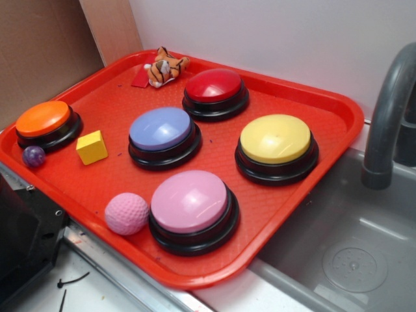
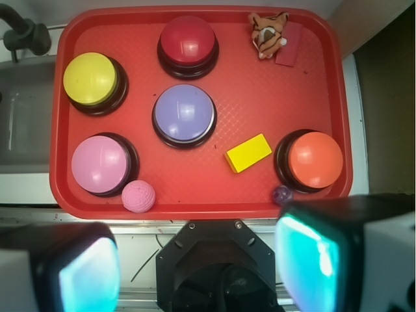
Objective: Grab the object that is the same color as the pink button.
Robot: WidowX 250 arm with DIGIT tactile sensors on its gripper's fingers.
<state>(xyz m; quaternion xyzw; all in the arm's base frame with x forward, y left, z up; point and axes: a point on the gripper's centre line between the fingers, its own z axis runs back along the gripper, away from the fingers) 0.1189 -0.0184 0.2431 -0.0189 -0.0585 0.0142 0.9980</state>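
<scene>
**Pink ball sitting beside the pink button, gripper waiting above with nothing in it**

A red tray [image 1: 325, 140] is lying on the counter next to a grey sink [image 1: 364, 247], and five dome buttons on black bases are sitting on it. The pink button [image 1: 190, 201] is occupying the front of the tray in the exterior view, near the rim. The small pink ball [image 1: 127, 213], dimpled like a golf ball, is resting just beside that button on its left, touching or nearly touching the black base, and close to the tray's front rim. In the wrist view the same ball [image 2: 138, 196] is showing at the lower edge of the tray, just below and to the right of the pink button [image 2: 101, 164].

The lavender-blue button [image 1: 161, 129] is sitting in the middle of the tray, with the red button [image 1: 215, 86] behind it and the yellow button [image 1: 275, 139] off to the right. The orange button [image 1: 43, 119] is sitting at the left end. A yellow block [image 1: 91, 147] is lying between the orange and lavender-blue buttons, and a tiny purple marble [image 1: 34, 156] is resting just in front of the orange button. A small tiger toy [image 1: 165, 67] is lying in the far corner on a flat red card [image 1: 141, 78].

The gripper [image 2: 195, 266] is hanging over the near edge, well clear of the tray. Its two fingers [image 2: 78, 270] are standing wide apart, released and empty.
</scene>
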